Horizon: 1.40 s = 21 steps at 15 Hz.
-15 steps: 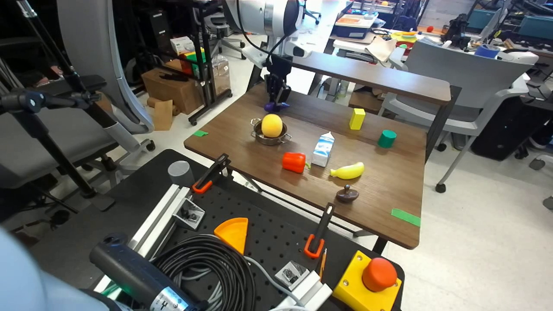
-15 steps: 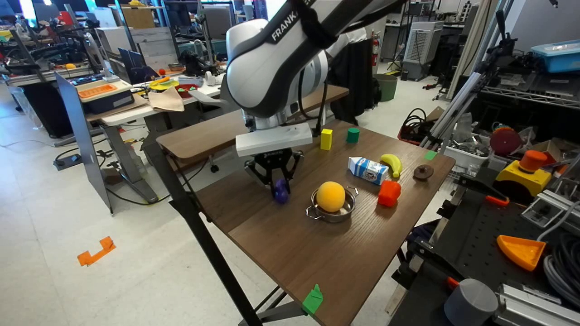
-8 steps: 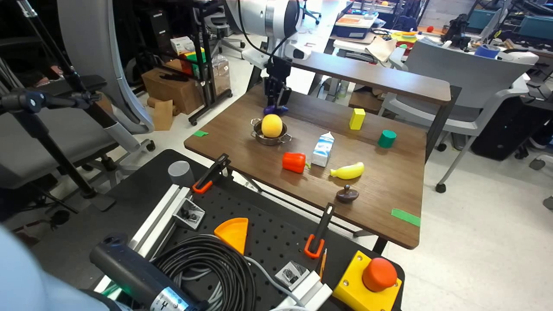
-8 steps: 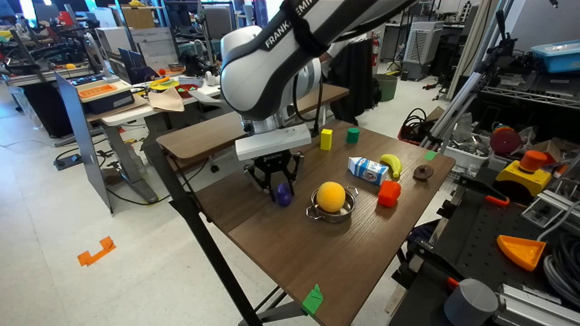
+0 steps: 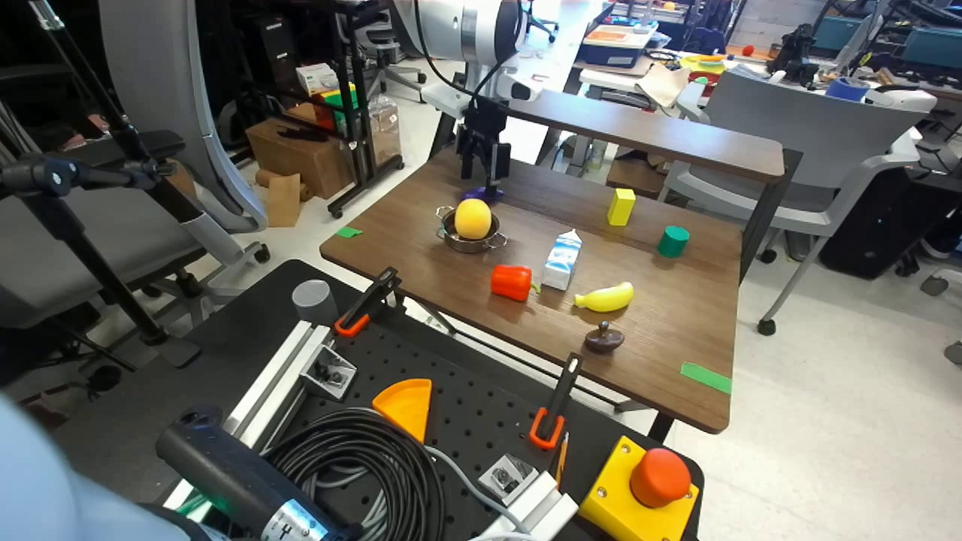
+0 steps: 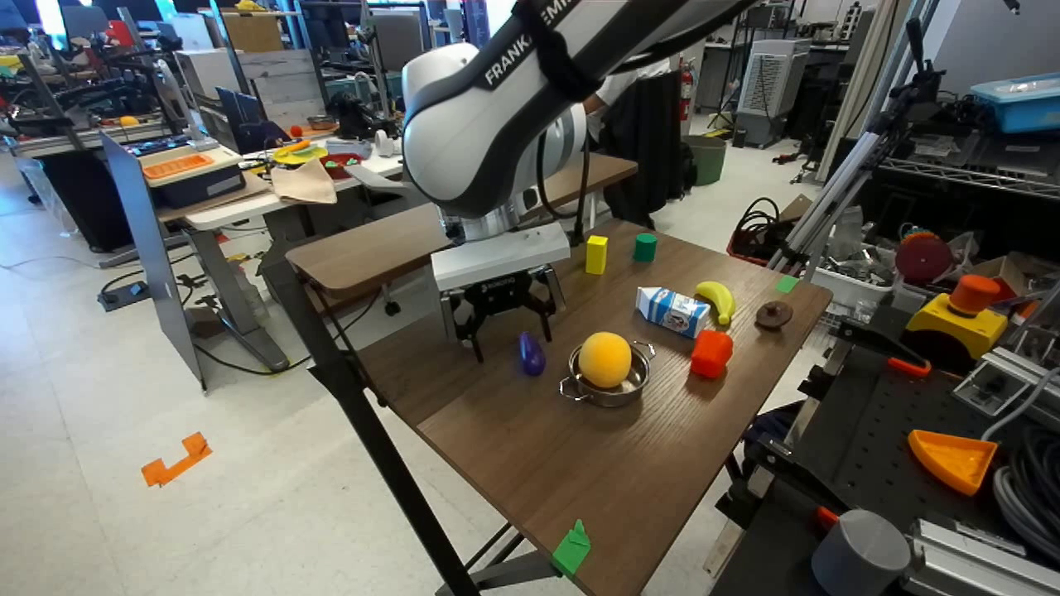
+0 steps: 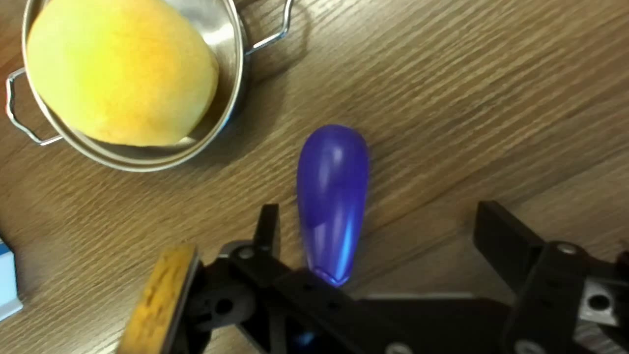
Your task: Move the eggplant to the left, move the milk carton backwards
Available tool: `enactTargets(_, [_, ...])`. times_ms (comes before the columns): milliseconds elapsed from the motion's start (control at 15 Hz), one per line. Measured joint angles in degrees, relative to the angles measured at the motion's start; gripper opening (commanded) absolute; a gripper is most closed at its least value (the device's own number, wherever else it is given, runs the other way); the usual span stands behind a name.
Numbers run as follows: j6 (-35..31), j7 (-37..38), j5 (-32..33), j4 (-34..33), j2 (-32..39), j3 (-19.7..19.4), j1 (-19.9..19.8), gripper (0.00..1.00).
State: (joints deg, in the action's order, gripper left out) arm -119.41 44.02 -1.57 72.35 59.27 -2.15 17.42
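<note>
The purple eggplant point(image 7: 334, 196) lies on the table beneath my gripper point(image 7: 378, 215). Its fingers stand wide apart, and a gap shows between the eggplant and each fingertip; the eggplant is nearer to the left one in the wrist view. In an exterior view the same eggplant point(image 6: 532, 356) rests just in front of the spread gripper point(image 6: 513, 348). Fingers partly cover the eggplant point(image 5: 481, 195) elsewhere. The blue and white milk carton point(image 6: 672, 312) lies on its side near mid-table, well away from the gripper. Only a corner of the carton point(image 7: 7, 285) enters the wrist view.
Close beside the eggplant stands a metal pot point(image 7: 238, 98) holding a yellow-orange ball point(image 7: 123, 73). A red pepper point(image 5: 512, 282) and a banana point(image 5: 605, 297) flank the carton. Yellow block point(image 5: 621, 207) and green cylinder point(image 5: 673, 241) stand near a raised shelf point(image 5: 646, 135).
The fingers have spread from around the eggplant and let it go. It has shifted slightly toward the pot. The milk carton has not moved.
</note>
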Motion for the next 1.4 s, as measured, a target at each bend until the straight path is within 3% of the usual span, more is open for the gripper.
enactTargets(400, [-5.5,-0.5,0.1,4.7,-4.2,-1.2,-0.2,1.0])
enactTargets(1400, [-15.4,-1.9,0.2,33.5,-20.6,-6.8,-6.9,1.0])
